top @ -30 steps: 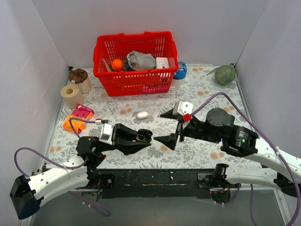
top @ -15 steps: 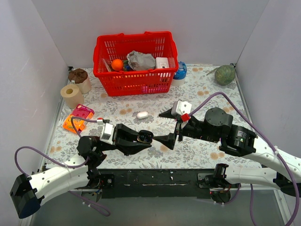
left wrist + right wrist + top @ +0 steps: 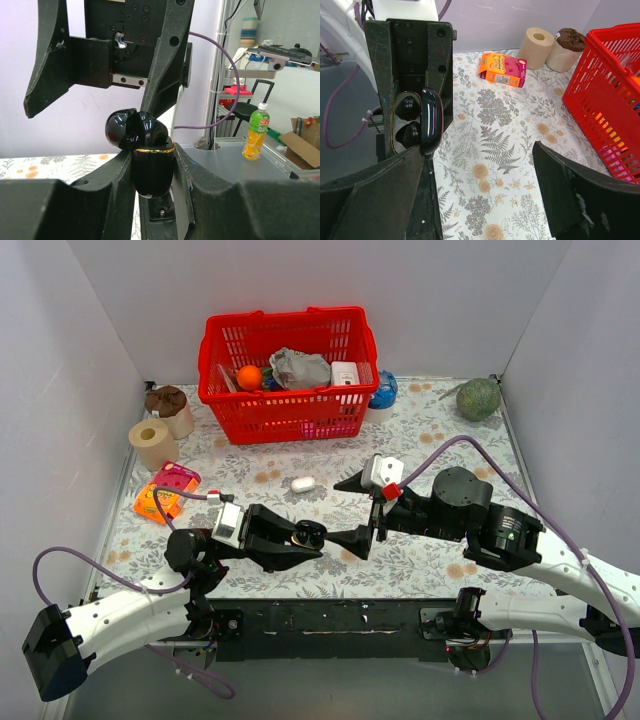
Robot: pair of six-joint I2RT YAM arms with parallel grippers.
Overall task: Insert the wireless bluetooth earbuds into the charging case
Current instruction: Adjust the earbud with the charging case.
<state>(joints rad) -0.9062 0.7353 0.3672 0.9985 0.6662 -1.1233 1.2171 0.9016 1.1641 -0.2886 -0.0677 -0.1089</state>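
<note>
As it gapes open, the rounded charging case [image 3: 152,167] gleams glossy black.

Left arm [image 3: 120,615] lies low along the near edge, its forearm reaching toward the centre. Left gripper [image 3: 303,537] points to the right, jaws clamped on the charging case [image 3: 150,167]. Right arm [image 3: 520,540] folds in from the right side, its wrist turned toward the left one. Right gripper [image 3: 352,511] stands spread wide, nothing between its fingers. The two grippers face each other, tips close together.
</note>
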